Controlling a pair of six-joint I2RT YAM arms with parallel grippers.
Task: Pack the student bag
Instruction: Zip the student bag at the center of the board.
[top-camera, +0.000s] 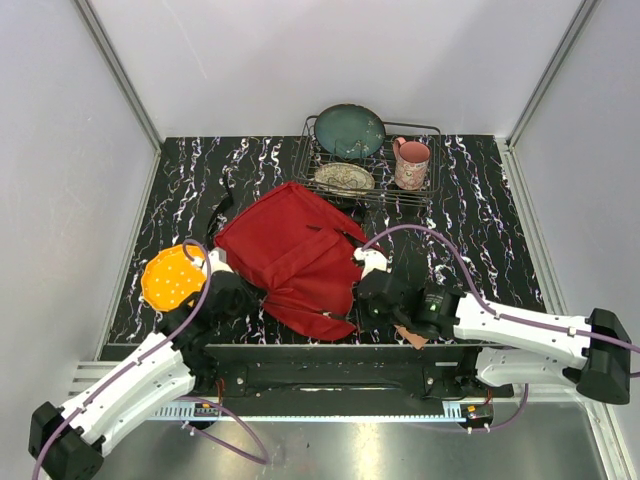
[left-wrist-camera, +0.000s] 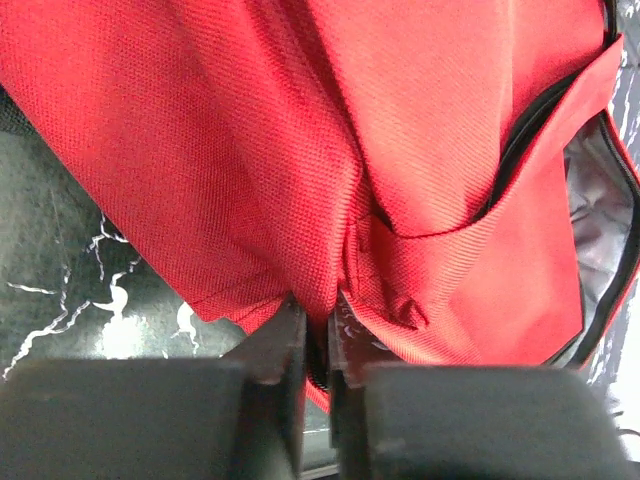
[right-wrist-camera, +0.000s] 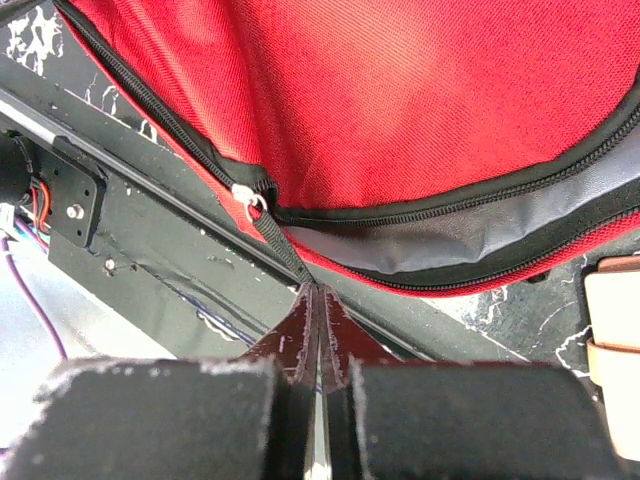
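Red student bag (top-camera: 290, 255): left end effector (left-wrist-camera: 318, 330) pinches its fabric, right end effector (right-wrist-camera: 316, 300) clamps its zipper pull (right-wrist-camera: 282, 243). Dish rack (top-camera: 385, 190) at twelve o'clock, orange disc (top-camera: 172, 278) at nine.

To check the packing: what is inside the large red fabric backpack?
Through the open zipper of the large red fabric backpack only grey lining shows. Red fabric covers the rest, so any contents are hidden.

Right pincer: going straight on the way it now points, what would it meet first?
The right pincer is shut on the black zipper pull, so it would press that into the open zipper edge of the student bag; depth is unclear.
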